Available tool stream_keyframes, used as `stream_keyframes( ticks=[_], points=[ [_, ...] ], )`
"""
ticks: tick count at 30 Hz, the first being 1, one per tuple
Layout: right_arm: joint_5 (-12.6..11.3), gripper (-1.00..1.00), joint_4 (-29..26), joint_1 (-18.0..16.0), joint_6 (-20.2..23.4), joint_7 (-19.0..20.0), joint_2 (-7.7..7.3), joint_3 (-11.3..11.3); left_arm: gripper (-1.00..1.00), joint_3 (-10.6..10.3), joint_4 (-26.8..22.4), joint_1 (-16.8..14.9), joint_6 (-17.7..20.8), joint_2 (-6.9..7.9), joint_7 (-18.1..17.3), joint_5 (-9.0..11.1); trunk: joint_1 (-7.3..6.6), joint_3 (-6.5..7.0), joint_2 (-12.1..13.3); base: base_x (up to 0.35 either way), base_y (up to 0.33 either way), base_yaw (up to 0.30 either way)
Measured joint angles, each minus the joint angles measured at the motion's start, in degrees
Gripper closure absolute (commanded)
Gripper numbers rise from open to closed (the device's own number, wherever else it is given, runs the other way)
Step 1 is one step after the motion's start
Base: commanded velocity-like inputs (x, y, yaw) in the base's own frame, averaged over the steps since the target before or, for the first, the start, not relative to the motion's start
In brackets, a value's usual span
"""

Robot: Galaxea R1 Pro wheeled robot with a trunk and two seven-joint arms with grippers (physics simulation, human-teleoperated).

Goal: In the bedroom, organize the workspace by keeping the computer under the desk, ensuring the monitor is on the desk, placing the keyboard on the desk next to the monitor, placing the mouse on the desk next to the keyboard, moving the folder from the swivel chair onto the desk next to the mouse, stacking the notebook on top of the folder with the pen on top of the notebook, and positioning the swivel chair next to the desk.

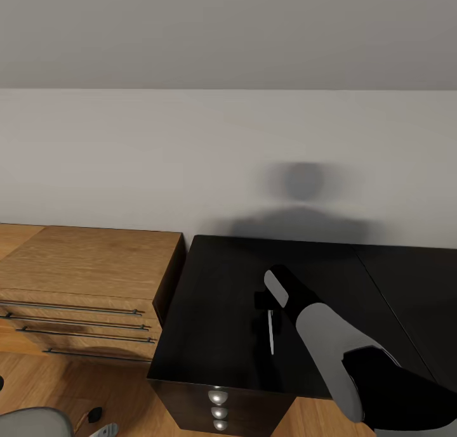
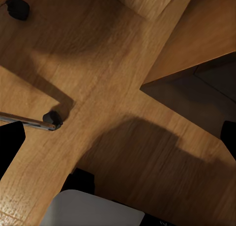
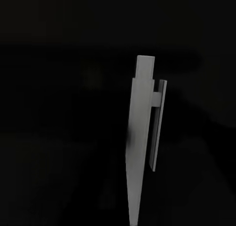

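The desk [image 1: 209, 310] fills the lower middle and right of the head view, its glossy black top bare around a thin pale pen [image 1: 271, 331] lying near the centre of that top. The right arm reaches in from the lower right corner, and the right gripper [image 1: 270, 297] hangs over the upper end of the pen; whether its fingers are apart or together cannot be told, and contact with the pen is not clear. In the right wrist view the pen [image 3: 141, 142] stands out grey against the black surface, with a clip along 1 side. Below the desk's front edge, 3 round silver knobs [image 1: 218, 412] show at the bottom centre. At the left, just beside the desk, stands a light wooden chest of drawers [image 1: 82, 285] with 4 long bar handles. In the left wrist view, wooden floor [image 2: 123, 137] runs under a caster [image 2: 52, 119] on a chrome leg at the left.
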Motion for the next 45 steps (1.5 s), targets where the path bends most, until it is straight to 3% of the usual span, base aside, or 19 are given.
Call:
stream_keyframes(
  ticks=[8, 45],
  points=[
    [-1.6, 1.0, 0.5, -0.5, 0.2, 0.0, 0.0, -0.2, -1.0, 0.0, 0.0, 0.0, 0.0, 0.0, 0.0, 0.0, 0.01, -0.01, 0.0, 0.0, 0.0, 0.0],
    [-1.7, 1.0, 0.6, -2.2, 1.1, -0.1, 0.0, -0.2, -1.0, 0.0, 1.0, 0.0, 0.0, 0.0, 0.0, 0.0, 0.01, -0.01, 0.0, 0.0, 0.0, 0.0]
  ],
)
